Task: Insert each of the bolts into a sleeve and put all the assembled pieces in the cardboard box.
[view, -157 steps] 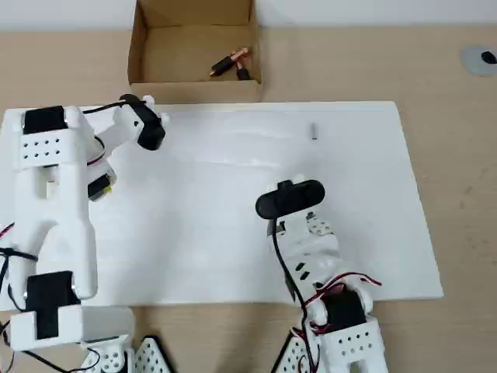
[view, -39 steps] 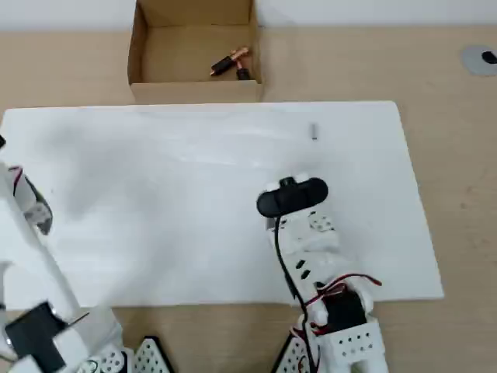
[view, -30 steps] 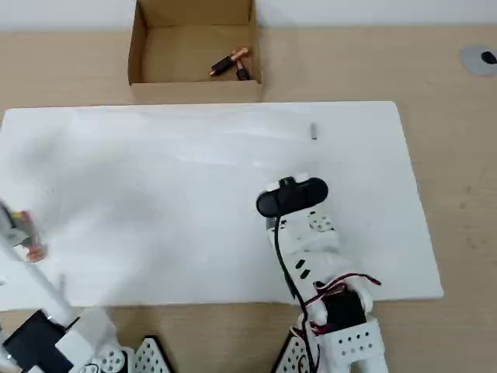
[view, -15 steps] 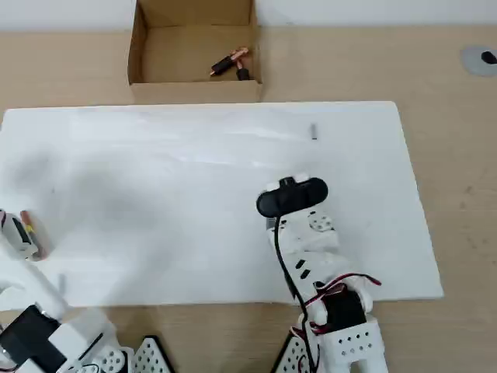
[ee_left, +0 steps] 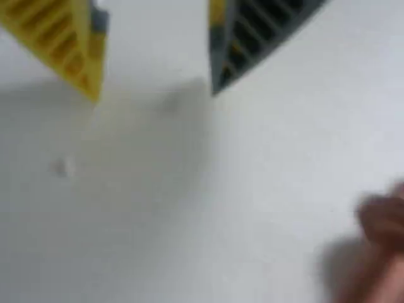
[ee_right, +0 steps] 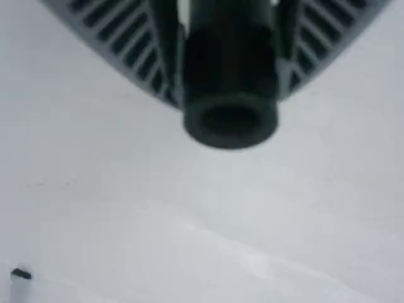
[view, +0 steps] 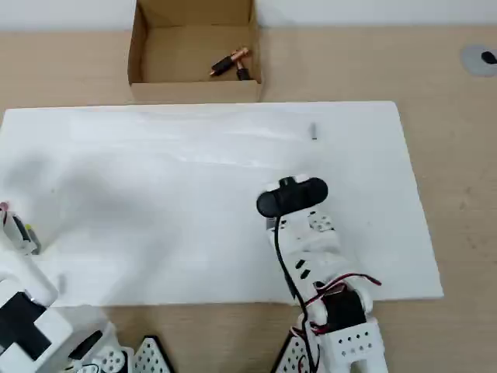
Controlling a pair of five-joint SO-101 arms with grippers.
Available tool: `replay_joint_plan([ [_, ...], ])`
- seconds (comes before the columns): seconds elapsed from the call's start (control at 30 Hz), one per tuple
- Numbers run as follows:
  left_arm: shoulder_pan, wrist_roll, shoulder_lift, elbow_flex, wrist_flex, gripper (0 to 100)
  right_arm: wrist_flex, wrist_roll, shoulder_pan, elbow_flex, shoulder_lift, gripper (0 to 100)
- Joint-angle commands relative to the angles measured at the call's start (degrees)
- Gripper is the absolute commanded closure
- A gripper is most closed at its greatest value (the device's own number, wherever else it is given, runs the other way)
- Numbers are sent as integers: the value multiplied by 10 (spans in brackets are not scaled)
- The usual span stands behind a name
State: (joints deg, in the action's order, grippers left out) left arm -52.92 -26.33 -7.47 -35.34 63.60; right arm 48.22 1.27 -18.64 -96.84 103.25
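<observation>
The sleeve [ee_right: 230, 120], black and hollow, is clamped between the fingers of the right hand [ee_right: 228, 76], just above the white mat [view: 155, 194] at the near middle of the tabletop [view: 450, 140]. At the mat's near corner the left hand [ee_left: 154, 88] hangs with its fingers apart and nothing between them; a blurred reddish-brown thing [ee_left: 379, 240] lies close by. Farther off, a small dark piece [view: 314, 132] rests on the mat. Beyond the mat's far edge stands the cardboard box [view: 140, 47], open-topped, with copper-and-black assembled pieces [view: 231, 62] lying together by one side wall.

One cardboard box [view: 194, 92], two assembled pieces [view: 231, 61], one sleeve [ee_right: 230, 88]
</observation>
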Motion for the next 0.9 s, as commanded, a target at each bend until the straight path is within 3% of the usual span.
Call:
replay_joint_plan([
  [0.0,12,-11,-3,75,59,869,-11,3,-1,1,64,988],
  [0.1,23,-33,-3,143,138,868,-11,3,-1,1,64,988],
  [0.2,15,-1,-3,223,169,871,-11,4,-1,1,64,988],
  [0.47,-69,156,3,314,78,872,-11,5,-1,1,64,988],
  [0.57,-64,181,10,257,69,872,-11,5,-1,1,64,988],
  [0.7,56,74,12,83,130,881,-11,5,-1,0,64,988],
  [0.87,132,69,-62,-105,-10,989,0,3,-1,0,64,988],
])
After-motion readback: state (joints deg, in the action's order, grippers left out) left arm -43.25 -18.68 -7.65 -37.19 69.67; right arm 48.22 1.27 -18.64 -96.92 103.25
